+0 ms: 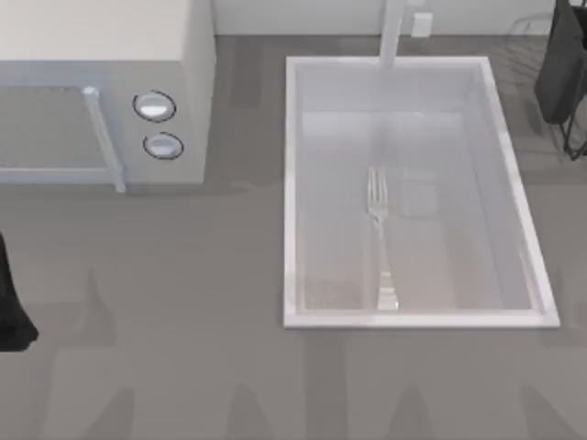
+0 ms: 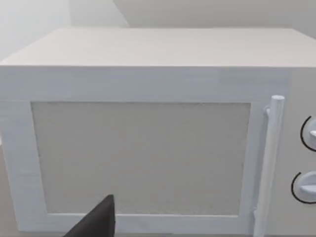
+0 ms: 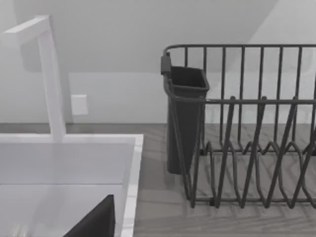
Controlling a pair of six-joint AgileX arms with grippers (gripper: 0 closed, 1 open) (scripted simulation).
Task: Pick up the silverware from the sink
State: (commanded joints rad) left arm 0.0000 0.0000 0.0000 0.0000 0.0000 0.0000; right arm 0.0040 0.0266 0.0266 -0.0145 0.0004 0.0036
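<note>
The fork [image 1: 380, 240] lies flat on the floor of the sink [image 1: 292, 192], right of the top view's centre, its long axis from 6 to 12 o'clock, tines toward the white faucet [image 1: 393, 32]. It is slim, shiny metal; the basin is pale and smooth. The left hand [image 1: 11, 307] waits at 9 o'clock. The right hand [image 3: 96, 219] seems nearer, by the wire dish rack [image 3: 247, 128]. For both hands I cannot tell if spread or pressed together.
</note>
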